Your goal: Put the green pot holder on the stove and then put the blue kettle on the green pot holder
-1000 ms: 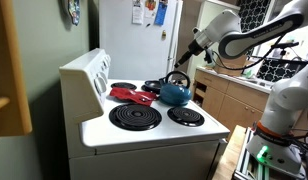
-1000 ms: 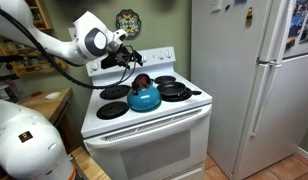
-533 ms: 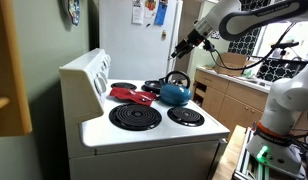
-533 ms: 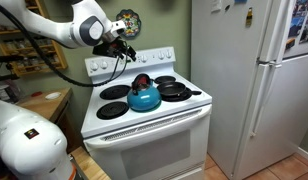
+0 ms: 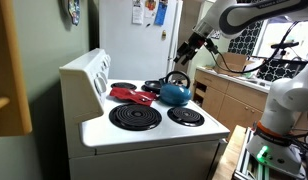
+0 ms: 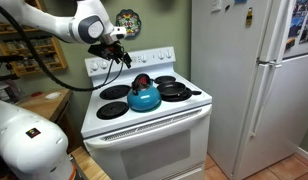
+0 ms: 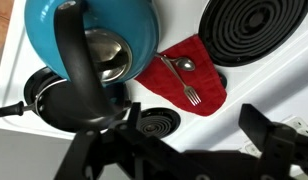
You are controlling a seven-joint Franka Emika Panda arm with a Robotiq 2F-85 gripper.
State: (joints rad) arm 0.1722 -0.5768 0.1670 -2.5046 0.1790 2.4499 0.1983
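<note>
The blue kettle [image 5: 175, 94] stands on the white stove [image 5: 144, 130], in the middle between the burners; it also shows in an exterior view [image 6: 144, 97] and at the top left of the wrist view [image 7: 94, 35]. My gripper [image 5: 185, 47] hangs high above the stove, well clear of the kettle, and shows in an exterior view [image 6: 121, 50]. In the wrist view its fingers [image 7: 189, 150] are spread apart with nothing between them. The green pot holder is not in view in any frame.
A flat red pad [image 7: 184, 70] with a fork [image 7: 182, 78] on it lies on the stove beside the kettle. A black pan [image 6: 175, 90] sits on a front burner. The white fridge [image 6: 254, 80] stands beside the stove. Wooden cabinets [image 5: 229, 100] are on one side.
My arm has moved a little sideways, high over the stove. The kettle, red pad and pan have not moved.
</note>
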